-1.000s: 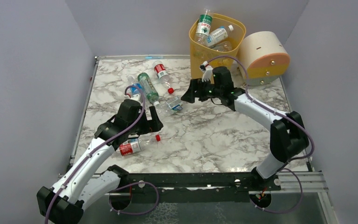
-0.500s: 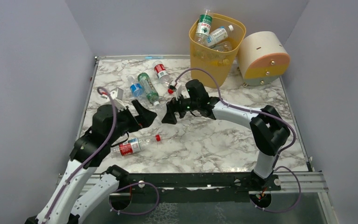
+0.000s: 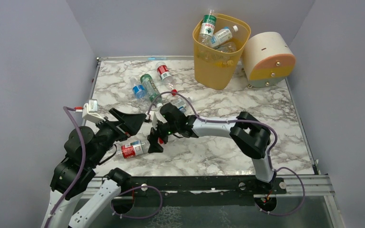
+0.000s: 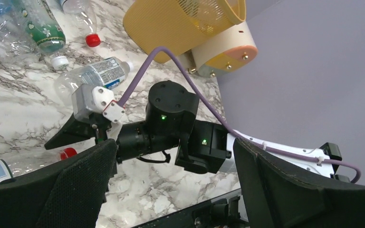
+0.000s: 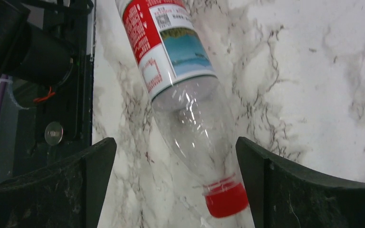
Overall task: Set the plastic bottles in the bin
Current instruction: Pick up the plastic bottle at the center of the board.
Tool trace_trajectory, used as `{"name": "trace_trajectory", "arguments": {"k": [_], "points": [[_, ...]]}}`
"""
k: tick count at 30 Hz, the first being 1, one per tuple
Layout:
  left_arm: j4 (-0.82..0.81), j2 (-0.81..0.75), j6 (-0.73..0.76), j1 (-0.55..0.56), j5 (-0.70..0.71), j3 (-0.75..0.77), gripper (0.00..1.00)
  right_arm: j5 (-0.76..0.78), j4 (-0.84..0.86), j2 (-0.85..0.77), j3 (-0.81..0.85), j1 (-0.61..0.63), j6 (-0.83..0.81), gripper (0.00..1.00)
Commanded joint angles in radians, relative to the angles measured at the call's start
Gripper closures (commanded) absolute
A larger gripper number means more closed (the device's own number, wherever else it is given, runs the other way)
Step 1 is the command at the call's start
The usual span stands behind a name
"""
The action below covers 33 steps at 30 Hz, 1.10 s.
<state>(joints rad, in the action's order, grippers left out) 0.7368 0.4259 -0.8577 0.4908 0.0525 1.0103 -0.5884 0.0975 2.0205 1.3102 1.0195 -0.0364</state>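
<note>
Nearest the arm bases, a clear bottle (image 5: 185,90) with a red, white and blue label and a red cap lies on its side on the marble-patterned table (image 3: 228,147). The right pincer (image 3: 155,138) is open around its neck end, one finger on either side with a gap to each. To the left, the left pincer (image 3: 134,122) is up off the table, jaws wide apart and holding nothing.

Farther back, four more lie loose in a cluster: a blue-and-white-labelled bottle (image 3: 177,104), a green bottle (image 3: 150,89), a short blue-labelled bottle (image 3: 138,90) and a red-labelled bottle (image 3: 163,73) with a red cap.

At the back, just right of centre, stands the bin (image 3: 216,66), translucent yellow-orange with perforated sides. The binned bottles (image 3: 207,26) poke above its rim. Just beside it is a cream-and-peach drum (image 3: 268,54).
</note>
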Motion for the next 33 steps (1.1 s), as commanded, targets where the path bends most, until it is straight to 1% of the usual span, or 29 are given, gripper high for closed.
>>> {"name": "trace_trajectory", "arguments": {"k": [1,7,9,12,19,21,25,30,33], "points": [[-0.002,-0.006,-0.016,-0.004,0.028,0.029,0.01,0.100,0.000,0.042,0.085,0.048,-0.084,0.00],[-0.002,-0.010,-0.012,-0.003,0.021,0.030,0.01,0.236,-0.069,0.129,0.187,0.120,-0.177,0.00],[0.001,-0.014,-0.007,-0.002,0.019,0.037,0.01,0.268,-0.069,0.155,0.209,0.130,-0.202,0.00],[0.017,-0.027,-0.015,-0.003,0.028,0.047,0.01,0.266,-0.063,0.183,0.232,0.133,-0.204,0.00],[0.019,-0.047,-0.022,-0.001,0.027,0.034,0.01,0.264,-0.108,0.232,0.288,0.135,-0.208,0.00],[0.020,-0.051,-0.023,0.000,0.034,0.035,0.01,0.271,-0.122,0.228,0.290,0.136,-0.207,0.03],[0.027,-0.034,-0.003,0.008,0.037,0.046,0.01,0.285,-0.071,0.185,0.224,0.135,-0.190,0.09],[0.020,-0.032,-0.004,0.015,0.053,0.040,0.01,0.277,-0.102,0.175,0.215,0.135,-0.183,0.30],[0.016,-0.022,0.003,0.018,0.053,0.041,0.01,0.286,-0.113,0.160,0.202,0.135,-0.180,0.39]]}}
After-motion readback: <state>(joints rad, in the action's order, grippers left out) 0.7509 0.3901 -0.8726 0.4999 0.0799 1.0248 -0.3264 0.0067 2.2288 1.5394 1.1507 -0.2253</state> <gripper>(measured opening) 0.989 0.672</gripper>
